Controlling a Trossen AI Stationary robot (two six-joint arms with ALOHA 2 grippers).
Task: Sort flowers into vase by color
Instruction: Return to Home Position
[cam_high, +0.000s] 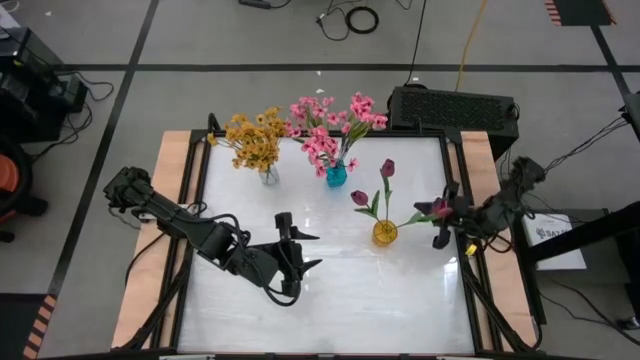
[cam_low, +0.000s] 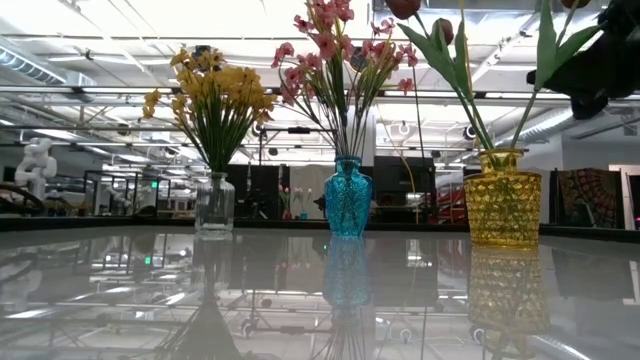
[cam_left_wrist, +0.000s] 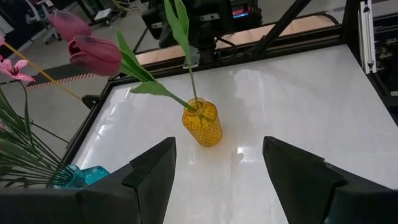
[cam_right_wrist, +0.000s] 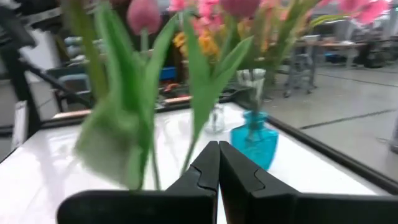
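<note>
Just beside the right claw (cam_right_wrist: 218, 149), tulips (cam_high: 387, 168) lean

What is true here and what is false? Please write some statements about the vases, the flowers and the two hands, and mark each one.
1. The yellow flowers stand in the clear vase. True.
2. The pink flowers share that clear vase. False: the pink flowers stand in the blue vase.
3. The left hand is open. True.
4. The right hand is wide open. False: its fingers are shut.
5. The tulips stand in the yellow vase. True.
</note>
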